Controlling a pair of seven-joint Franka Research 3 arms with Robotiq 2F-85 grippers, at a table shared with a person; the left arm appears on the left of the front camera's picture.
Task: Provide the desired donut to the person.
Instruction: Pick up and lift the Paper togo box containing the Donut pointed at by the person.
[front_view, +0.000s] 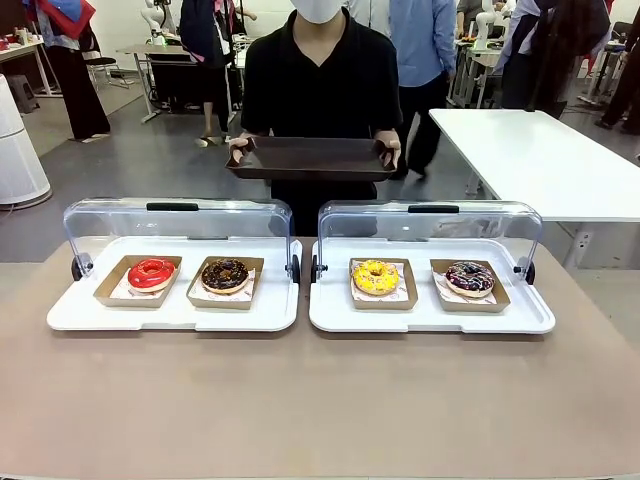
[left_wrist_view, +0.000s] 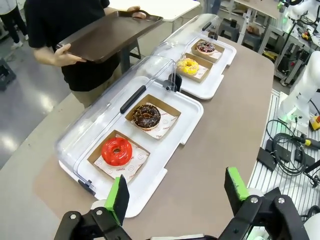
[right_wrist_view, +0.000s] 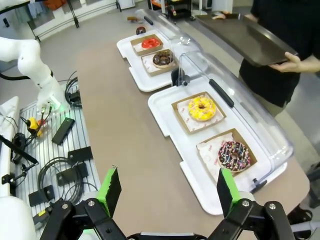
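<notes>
Four donuts lie in brown card trays on two white display trays. On the left tray (front_view: 70, 318) sit a red donut (front_view: 151, 273) and a chocolate donut (front_view: 225, 275). The right tray (front_view: 530, 320) holds a yellow donut (front_view: 375, 277) and a dark sprinkled donut (front_view: 469, 278). The person (front_view: 320, 75) stands at the far side holding an empty dark brown tray (front_view: 312, 158) in both hands. My left gripper (left_wrist_view: 175, 192) is open, raised above the table's near side, the red donut (left_wrist_view: 117, 151) nearest it. My right gripper (right_wrist_view: 167, 192) is open too, raised, closest to the sprinkled donut (right_wrist_view: 233, 155).
Clear hinged lids (front_view: 180, 215) stand open behind both trays. A white table (front_view: 540, 160) stands at the back right. Other people and furniture fill the room behind. Cables and boxes (right_wrist_view: 60, 165) lie beside the table on the robot's side. The brown tabletop (front_view: 320, 400) in front is bare.
</notes>
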